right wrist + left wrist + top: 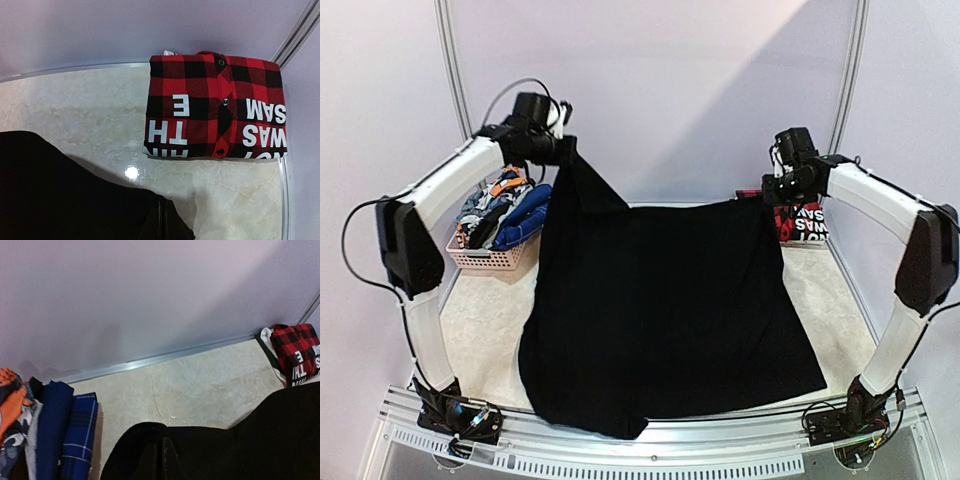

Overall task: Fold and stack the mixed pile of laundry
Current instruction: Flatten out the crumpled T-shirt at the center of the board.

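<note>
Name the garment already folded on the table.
The red checked shirt, far right; the black garment hangs from the left gripper and right gripper, others fill the basket.

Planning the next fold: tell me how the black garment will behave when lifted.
Likely floppy: the black garment hangs slack between left gripper and right gripper. Probably unwieldy: its hem spills over the table's near edge.
</note>
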Controlling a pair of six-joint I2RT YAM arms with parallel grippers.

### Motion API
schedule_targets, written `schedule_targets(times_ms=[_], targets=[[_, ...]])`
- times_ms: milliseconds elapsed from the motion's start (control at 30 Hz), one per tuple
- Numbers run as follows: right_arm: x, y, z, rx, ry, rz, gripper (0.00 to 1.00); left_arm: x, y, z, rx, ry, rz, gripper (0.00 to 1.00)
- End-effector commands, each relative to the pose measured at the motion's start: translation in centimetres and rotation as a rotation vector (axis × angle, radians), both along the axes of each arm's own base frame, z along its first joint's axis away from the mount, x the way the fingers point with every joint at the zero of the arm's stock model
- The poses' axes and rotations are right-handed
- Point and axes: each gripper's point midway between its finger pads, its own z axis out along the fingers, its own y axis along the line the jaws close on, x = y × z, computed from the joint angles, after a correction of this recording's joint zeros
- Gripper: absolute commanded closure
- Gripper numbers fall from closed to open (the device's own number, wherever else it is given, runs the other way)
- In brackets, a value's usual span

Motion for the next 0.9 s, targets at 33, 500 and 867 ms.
schedule_targets(times_ms=[33,500,867], targets=[[2.5,1.3,-3.6,0.062,0.040,0.040,1.00,2.9,-1.4,-2.8,-0.108,0.016,-0.026,1.00],[7.9,1.2,-7.6,0.054,0.062,0.015,1.00,9.1,-0.7,-8.5,-0.194,0.030,0.034,1.00],[13.8,-3.2,-6.8,0.129,-0.042,-0.182,0.76,17.5,3.4,-13.2,-0.530,0.021,0.269,0.76]])
